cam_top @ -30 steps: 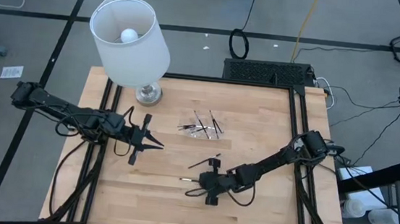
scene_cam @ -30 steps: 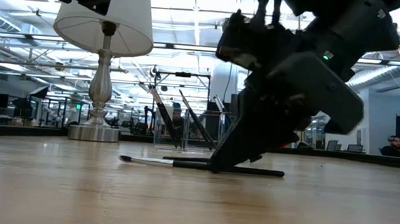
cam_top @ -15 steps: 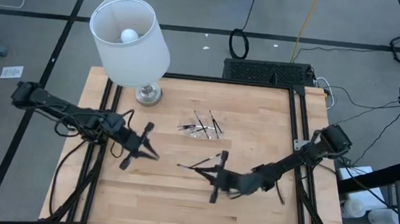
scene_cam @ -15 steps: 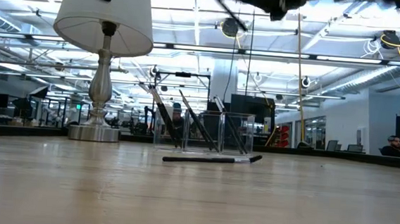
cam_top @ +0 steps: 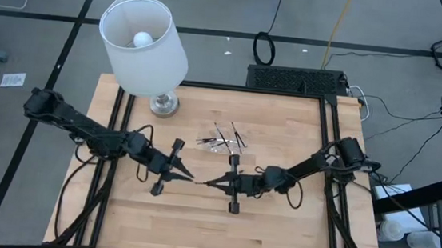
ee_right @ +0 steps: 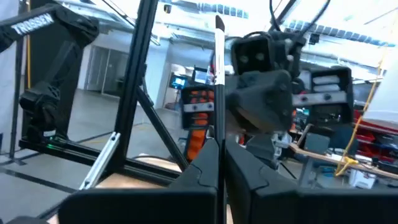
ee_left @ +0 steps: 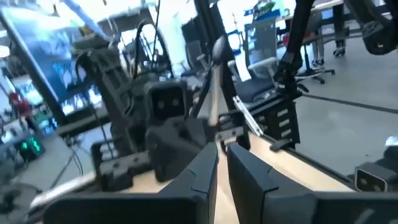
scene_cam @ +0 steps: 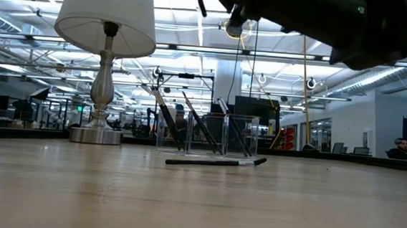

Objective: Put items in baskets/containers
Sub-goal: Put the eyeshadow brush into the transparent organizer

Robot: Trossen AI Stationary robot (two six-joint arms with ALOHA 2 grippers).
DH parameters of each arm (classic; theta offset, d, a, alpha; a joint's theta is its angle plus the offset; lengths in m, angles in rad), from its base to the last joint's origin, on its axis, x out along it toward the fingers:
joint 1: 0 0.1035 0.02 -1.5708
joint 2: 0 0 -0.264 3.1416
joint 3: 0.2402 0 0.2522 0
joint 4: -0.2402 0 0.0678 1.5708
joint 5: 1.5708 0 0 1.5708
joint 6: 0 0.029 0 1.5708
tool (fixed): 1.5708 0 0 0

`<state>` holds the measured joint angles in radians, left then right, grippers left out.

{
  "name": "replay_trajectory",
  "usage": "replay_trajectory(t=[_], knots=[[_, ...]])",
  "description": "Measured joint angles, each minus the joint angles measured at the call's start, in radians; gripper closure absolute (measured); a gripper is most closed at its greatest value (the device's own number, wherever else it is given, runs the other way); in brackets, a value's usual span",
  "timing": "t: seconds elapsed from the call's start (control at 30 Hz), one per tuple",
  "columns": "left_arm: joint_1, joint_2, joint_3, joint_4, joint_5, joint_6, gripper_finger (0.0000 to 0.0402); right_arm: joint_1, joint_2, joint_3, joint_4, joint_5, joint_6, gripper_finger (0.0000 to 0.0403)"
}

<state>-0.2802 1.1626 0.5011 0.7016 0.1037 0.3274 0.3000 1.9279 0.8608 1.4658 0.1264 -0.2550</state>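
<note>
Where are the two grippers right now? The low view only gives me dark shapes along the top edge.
Observer: From above, the right gripper and the left gripper sit nose to nose over the middle of the table, apart from the clear tray.
Operator: Is the right one carrying anything?
Observer: Yes. Its wrist view shows a thin dark stick standing up from between its shut fingers.
</note>
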Motion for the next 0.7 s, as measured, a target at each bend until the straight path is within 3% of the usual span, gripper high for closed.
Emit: replay_trajectory(t=[0.33, 0.7], knots=[[-0.013, 0.075, 0.000, 0.133, 0.009, 0.007, 0.0342, -0.006, 0.005, -0.005, 0.015, 0.002, 0.003, 0.0403], [-0.001, 0.075, 0.000, 0.143, -0.061, 0.007, 0.0204, -0.026, 0.005, -0.005, -0.002, 0.002, 0.015, 0.0403]])
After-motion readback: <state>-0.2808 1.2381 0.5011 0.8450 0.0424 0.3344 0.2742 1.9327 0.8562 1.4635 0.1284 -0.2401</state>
